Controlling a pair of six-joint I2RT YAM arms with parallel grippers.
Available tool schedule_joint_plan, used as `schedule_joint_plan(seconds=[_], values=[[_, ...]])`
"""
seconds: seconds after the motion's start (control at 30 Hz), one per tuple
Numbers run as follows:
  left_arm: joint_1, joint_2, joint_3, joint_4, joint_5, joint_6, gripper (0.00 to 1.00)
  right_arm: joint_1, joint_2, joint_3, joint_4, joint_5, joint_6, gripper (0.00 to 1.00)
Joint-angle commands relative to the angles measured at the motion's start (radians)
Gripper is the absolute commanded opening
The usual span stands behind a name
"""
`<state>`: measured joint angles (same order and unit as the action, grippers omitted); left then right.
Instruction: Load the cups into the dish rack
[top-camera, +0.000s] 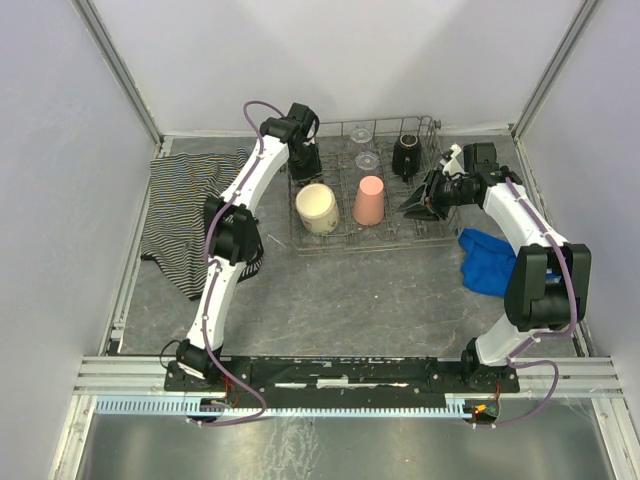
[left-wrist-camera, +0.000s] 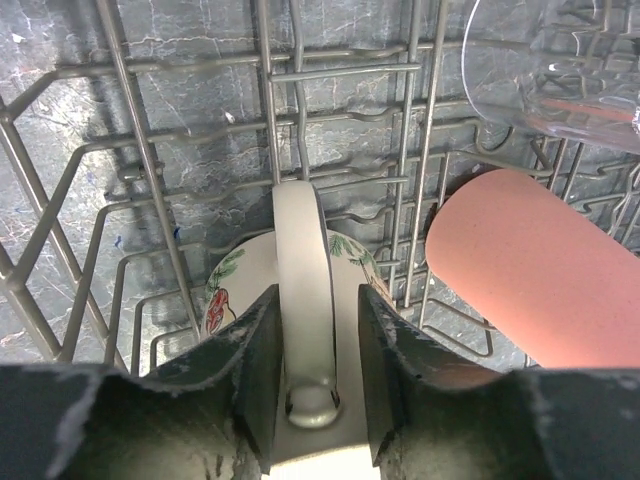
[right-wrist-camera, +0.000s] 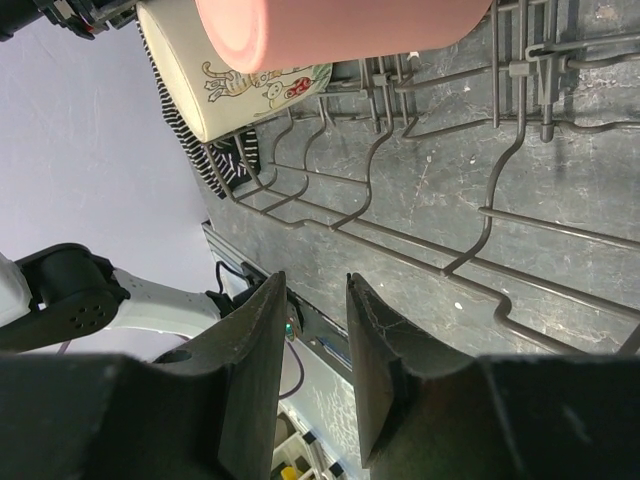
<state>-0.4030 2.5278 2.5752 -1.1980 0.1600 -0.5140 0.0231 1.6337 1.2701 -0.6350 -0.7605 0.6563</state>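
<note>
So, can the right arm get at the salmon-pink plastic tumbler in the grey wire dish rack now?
Probably yes: the right gripper is open, empty and beside the tumbler, with nothing standing between them.

Both arms are built of smooth white shells linked by chunky black joints. The left arm (top-camera: 222, 270) stands at one end of a long black base bar (top-camera: 340, 375) and the right arm (top-camera: 520, 225) at the other. Thin purple cables (top-camera: 252, 107) run along each arm and curl in loops beside the base bar. The left fingers (left-wrist-camera: 255, 380) and right fingers (right-wrist-camera: 250, 380) are dark, wedge-shaped blocks with rough surfaces and scuffed, pale-worn edges.
</note>
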Motion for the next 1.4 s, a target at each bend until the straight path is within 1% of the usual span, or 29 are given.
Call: schedule_joint_plan(seconds=[0.0,0.07,0.23,0.5,0.67,0.8,0.83,0.87,0.93,1.0,1.07,1.17,1.2,1.27,1.3,1.33,1.37], values=[[-0.001,0.015,0.045,0.010,0.034,0.006,0.46,-0.005,0.005,0.017,0.001,0.004,-0.021,0.38],[0.000,0.013,0.046,0.018,0.034,0.005,0.47,-0.004,0.006,0.018,0.002,0.003,-0.021,0.38],[0.011,-0.010,0.044,0.059,0.027,-0.007,0.56,-0.005,0.017,0.028,0.001,0.000,-0.024,0.38],[0.052,-0.054,0.028,0.157,0.052,-0.048,0.62,-0.005,0.026,0.037,-0.007,0.003,-0.035,0.39],[0.089,-0.112,0.011,0.231,0.069,-0.083,0.64,-0.004,0.027,0.058,-0.009,0.004,-0.037,0.39],[0.121,-0.180,-0.004,0.274,0.068,-0.106,0.68,-0.004,0.026,0.088,-0.013,0.009,-0.029,0.39],[0.126,-0.194,-0.023,0.284,0.059,-0.104,0.69,-0.005,0.027,0.100,-0.011,0.011,-0.026,0.39],[0.135,-0.245,-0.052,0.303,0.048,-0.099,0.69,-0.005,0.030,0.119,-0.019,0.017,-0.026,0.39],[0.153,-0.337,-0.152,0.369,0.021,-0.092,0.70,-0.006,0.036,0.184,-0.060,0.052,-0.049,0.39],[0.179,-0.418,-0.295,0.487,0.006,-0.103,0.70,-0.011,0.046,0.252,-0.114,0.115,-0.087,0.40],[0.200,-0.475,-0.403,0.577,-0.009,-0.127,0.71,-0.027,0.065,0.322,-0.166,0.183,-0.113,0.41],[0.215,-0.504,-0.461,0.612,-0.043,-0.137,0.74,-0.049,0.098,0.391,-0.237,0.328,-0.139,0.40],[0.213,-0.510,-0.470,0.606,-0.062,-0.127,0.74,-0.061,0.107,0.405,-0.249,0.373,-0.143,0.37],[0.212,-0.534,-0.523,0.590,-0.094,-0.124,0.73,-0.083,0.133,0.435,-0.279,0.456,-0.162,0.19],[0.210,-0.556,-0.565,0.590,-0.110,-0.118,0.72,-0.093,0.151,0.458,-0.304,0.499,-0.179,0.12],[0.206,-0.581,-0.616,0.586,-0.142,-0.112,0.70,-0.102,0.164,0.476,-0.325,0.544,-0.193,0.06],[0.202,-0.613,-0.665,0.586,-0.169,-0.107,0.68,-0.111,0.177,0.489,-0.337,0.580,-0.208,0.02]])
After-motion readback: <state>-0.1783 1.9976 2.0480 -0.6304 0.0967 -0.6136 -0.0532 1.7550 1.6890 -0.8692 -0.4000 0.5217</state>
